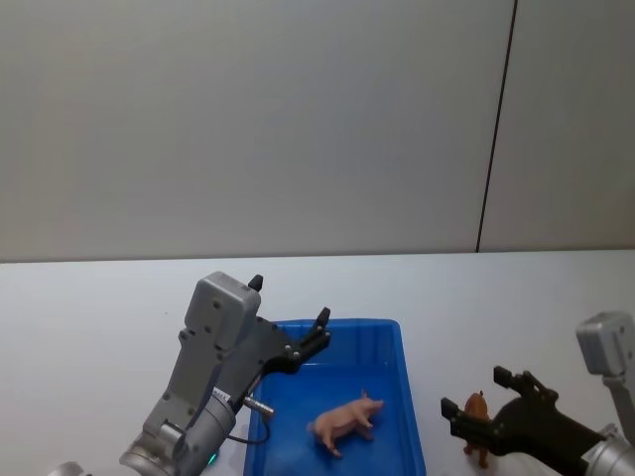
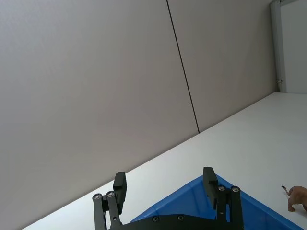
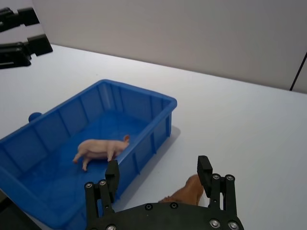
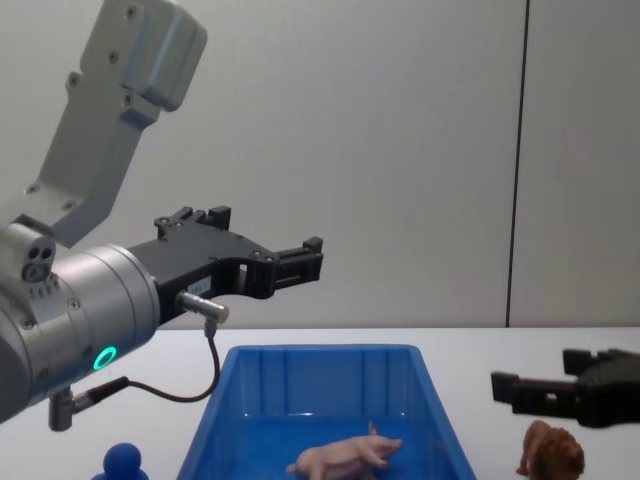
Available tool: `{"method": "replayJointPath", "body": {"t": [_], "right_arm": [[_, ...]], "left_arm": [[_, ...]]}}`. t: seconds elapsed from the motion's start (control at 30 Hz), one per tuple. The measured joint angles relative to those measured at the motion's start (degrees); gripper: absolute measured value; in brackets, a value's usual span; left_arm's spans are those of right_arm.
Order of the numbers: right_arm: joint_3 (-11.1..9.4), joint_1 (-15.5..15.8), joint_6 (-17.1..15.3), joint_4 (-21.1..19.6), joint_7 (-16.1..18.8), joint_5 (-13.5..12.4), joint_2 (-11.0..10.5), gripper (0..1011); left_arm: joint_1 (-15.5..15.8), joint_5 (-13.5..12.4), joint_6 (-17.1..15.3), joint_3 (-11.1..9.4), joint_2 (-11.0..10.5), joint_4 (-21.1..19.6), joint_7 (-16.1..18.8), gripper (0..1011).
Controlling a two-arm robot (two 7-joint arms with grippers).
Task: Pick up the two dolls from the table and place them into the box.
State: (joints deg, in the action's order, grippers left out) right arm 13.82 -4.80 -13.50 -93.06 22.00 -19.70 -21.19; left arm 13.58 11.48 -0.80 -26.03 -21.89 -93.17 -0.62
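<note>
The pale pink pig [image 1: 344, 420] lies on the floor of the blue box [image 1: 357, 324]; the pig [image 3: 98, 147] is also in the right wrist view and the pig [image 4: 345, 455] in the chest view. The brown lion [image 1: 477, 416] stands on the table just right of the box. My right gripper [image 1: 477, 392] is open and hovers slightly above the lion [image 4: 552, 452], its fingers either side of it and not touching. My left gripper [image 4: 272, 232] is open and empty, raised well above the box's far left part.
A small blue rounded object [image 4: 122, 462] sits on the table left of the box [image 4: 320, 352]. White tabletop spreads behind and to the right of the box, up to a plain grey wall with a dark vertical seam.
</note>
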Motion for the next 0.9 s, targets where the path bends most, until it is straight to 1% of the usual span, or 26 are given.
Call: {"method": "replayJointPath", "body": {"t": [0.23,0.4,0.7,0.73,0.8,0.9], "right_arm": [[0.0,1.2,-1.1,0.0,-0.8,-0.5,-0.5,1001],[0.2,1.6,-1.9,1.0,-1.5,-0.5,-0.5,1001],[0.6,1.5,-2.7,3.0,-2.8,0.3,-0.2,1001],[0.6,1.5,-2.8,3.2,-2.8,0.3,-0.1,995],[0.7,1.3,-2.9,3.6,-3.0,0.5,0.0,929],[0.7,1.2,-3.0,4.2,-3.3,0.5,0.1,902]], "left_arm": [[0.0,0.0,0.0,0.0,0.0,0.0,0.0,1001],[0.0,0.0,0.0,0.0,0.0,0.0,0.0,1001],[0.0,0.0,0.0,0.0,0.0,0.0,0.0,1001],[0.0,0.0,0.0,0.0,0.0,0.0,0.0,1001],[0.0,0.0,0.0,0.0,0.0,0.0,0.0,1001],[0.0,0.0,0.0,0.0,0.0,0.0,0.0,1001]]}}
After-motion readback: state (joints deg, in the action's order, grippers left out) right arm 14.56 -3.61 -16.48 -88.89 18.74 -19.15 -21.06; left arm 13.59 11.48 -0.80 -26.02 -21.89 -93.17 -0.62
